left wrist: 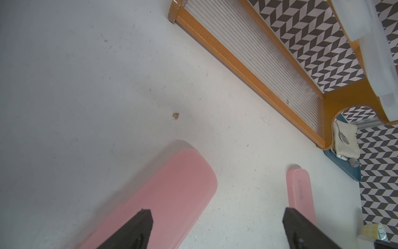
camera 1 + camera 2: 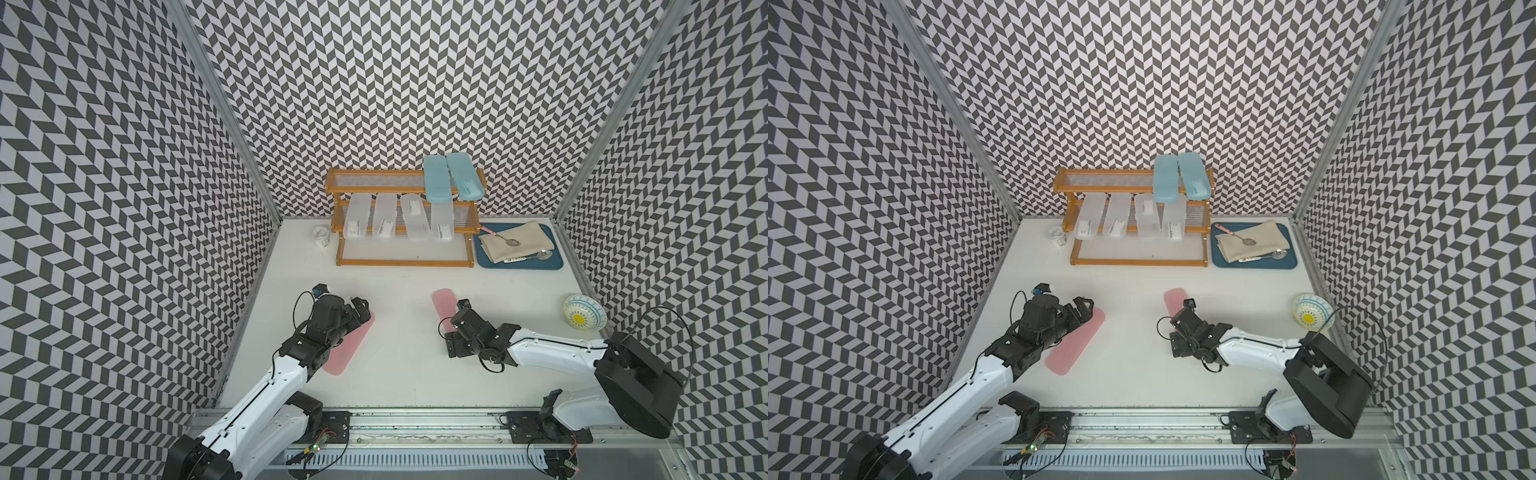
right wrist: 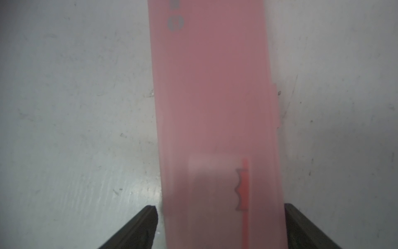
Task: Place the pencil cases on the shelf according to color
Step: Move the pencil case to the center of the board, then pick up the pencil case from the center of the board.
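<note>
2 pink pencil cases lie flat on the white table [image 2: 407, 374], in front of the shelf [image 2: 405, 262] and well apart from each other. The left pink pencil case [image 2: 353, 347] lies on a diagonal, its far end pointing toward the right. The right pink pencil case [image 2: 444, 303] runs nearly straight from near to far.

On the shelf, 4 frosted clear cases [image 2: 384, 216] sit side by side on the middle tier. 2 light blue cases [image 2: 437, 178] rest at the right end of the top tier and overhang its front rail.

The right gripper [image 3: 219, 207] straddles the right pink pencil case across its width. Its jaws are apart, with one finger [image 3: 301, 224] at the case's edge and a sliver of table between the other finger and the case. The right arm comes from its near-right base, and its forearm runs leftward low over the table. The wrist tips down over the near part of the case.

The left gripper [image 1: 217, 212] has its jaws spread wide and holds nothing. One finger [image 1: 137, 228] is above the left pink pencil case and the other is above bare table. The left arm stretches from the near-left corner diagonally toward the far right, ending over the far part of that case.

Right of the shelf sits a dark blue tray [image 2: 519, 266] with a beige cloth [image 2: 519, 241] and a spoon [image 2: 505, 239]. A patterned bowl [image 2: 584, 311] stands near the right wall. A small white cup [image 2: 321, 236] stands just left of the shelf.
</note>
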Motion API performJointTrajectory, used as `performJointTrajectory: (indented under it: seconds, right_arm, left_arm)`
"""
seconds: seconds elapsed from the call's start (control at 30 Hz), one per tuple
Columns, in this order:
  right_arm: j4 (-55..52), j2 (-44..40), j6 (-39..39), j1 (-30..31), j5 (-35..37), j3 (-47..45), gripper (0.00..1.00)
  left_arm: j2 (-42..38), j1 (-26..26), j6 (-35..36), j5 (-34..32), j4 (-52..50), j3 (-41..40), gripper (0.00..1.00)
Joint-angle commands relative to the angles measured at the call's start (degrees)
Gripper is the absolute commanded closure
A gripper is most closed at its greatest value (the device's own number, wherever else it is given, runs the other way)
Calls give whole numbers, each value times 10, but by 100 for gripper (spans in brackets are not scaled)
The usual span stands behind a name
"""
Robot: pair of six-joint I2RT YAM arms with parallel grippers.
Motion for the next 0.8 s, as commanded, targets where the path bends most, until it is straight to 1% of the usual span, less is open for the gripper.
performJointTrajectory:
  seconds: [0.0, 0.13, 0.33, 0.47, 0.57, 0.67, 0.77]
  right_arm:
    - [-20, -15, 30, 13, 3, -11, 7]
    - [-23, -19, 49, 18, -5, -28, 7]
    - [7, -15, 62, 39, -3, -46, 9]
    - [8, 2, 88, 58, 24, -46, 15]
    - [-3, -4, 112, 73, 54, -47, 22]
    - [-16, -35, 134, 80, 81, -52, 30]
    - [-26, -90, 146, 80, 102, -59, 32]
  left_arm:
    - [-5, 0, 3, 2, 4, -5, 0]
    - [0, 0, 5, 2, -1, -3, 0]
    - [-15, 0, 0, 7, 2, -14, 0]
    - [-23, 0, 0, 2, -5, -9, 0]
    - [-26, 0, 0, -3, -7, -4, 0]
    - [-24, 0, 0, -1, -4, -3, 0]
    - [-20, 0, 1, 2, -7, 2, 0]
